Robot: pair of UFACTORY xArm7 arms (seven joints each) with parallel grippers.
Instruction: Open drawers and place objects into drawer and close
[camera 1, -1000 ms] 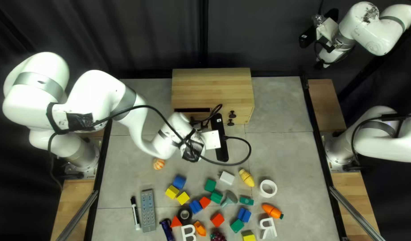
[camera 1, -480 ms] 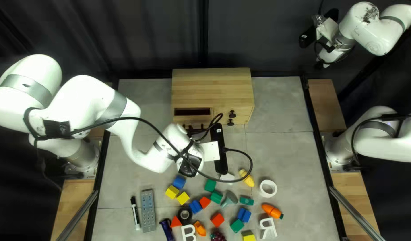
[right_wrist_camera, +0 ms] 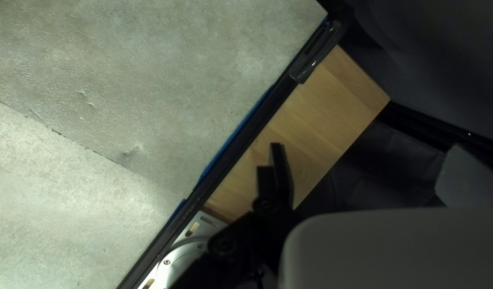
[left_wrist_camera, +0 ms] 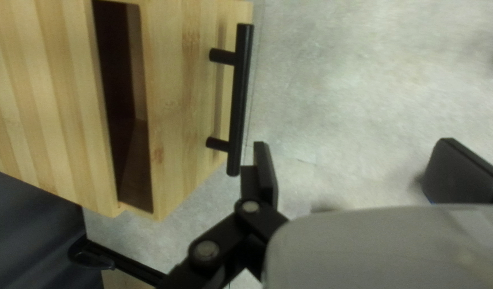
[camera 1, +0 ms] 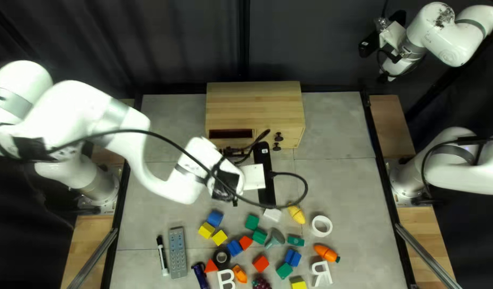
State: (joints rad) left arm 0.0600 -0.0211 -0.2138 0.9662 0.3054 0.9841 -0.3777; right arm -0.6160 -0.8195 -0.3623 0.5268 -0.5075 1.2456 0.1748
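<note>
Left arm (camera 1: 174, 184) drawn back toward its base; drawer (camera 1: 223, 143) ajar.
Loose blocks (camera 1: 251, 222) lie nearer me. Left wrist view: my left gripper (left_wrist_camera: 353, 143) is spread, one finger beside the handle (left_wrist_camera: 239, 101); swinging sideways could snag it and jerk the drawer. Right wrist view: my right gripper (right_wrist_camera: 367, 144) is spread too.

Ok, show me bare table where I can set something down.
In the top left view, bare table stretches between the cabinet and the table's right edge. A smaller patch lies between cabinet, left edge and left arm. It's crowded nearer, among the remote and blocks.
</note>
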